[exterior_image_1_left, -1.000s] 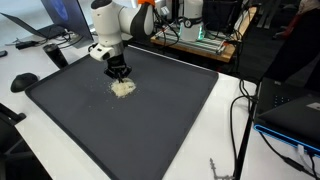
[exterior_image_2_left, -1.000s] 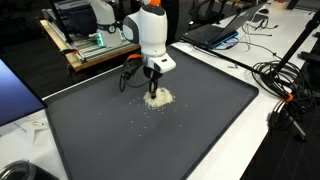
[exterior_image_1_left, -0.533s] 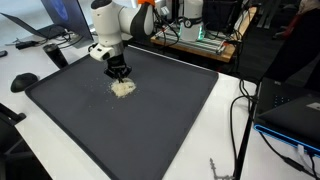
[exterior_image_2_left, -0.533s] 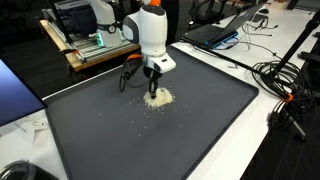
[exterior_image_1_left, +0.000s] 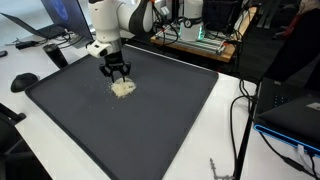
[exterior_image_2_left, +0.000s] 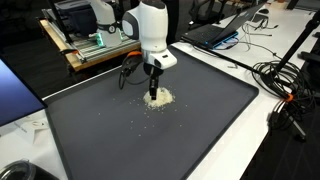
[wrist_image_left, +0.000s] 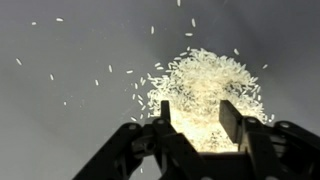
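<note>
As I hover over the rice pile (wrist_image_left: 205, 78) | likely step: releasing grains, my fingers (wrist_image_left: 232, 120) apart | next: rise away from the pile, fingers open.

Dark charcoal grey fills the picture: that's the mat (exterior_image_1_left: 150, 130), plain and matte, with a fine grainy weave in the wrist view. On it sits the rice pile (wrist_image_left: 205, 85), creamy white, brightest at its heart, and loose white grains speckle the grey all around it. The gripper (wrist_image_left: 198, 120) is black throughout, fingers (wrist_image_left: 230, 118) and all. Above it the arm (exterior_image_2_left: 152, 25) is glossy white. The table (exterior_image_2_left: 250, 150) around the mat is white too. Behind, a wooden cart (exterior_image_2_left: 85, 55) shows light tan, with a green glow (exterior_image_2_left: 100, 40) on it. A screen (exterior_image_1_left: 75, 12) shines blue, and the cables (exterior_image_2_left: 285, 90) are black.
</note>
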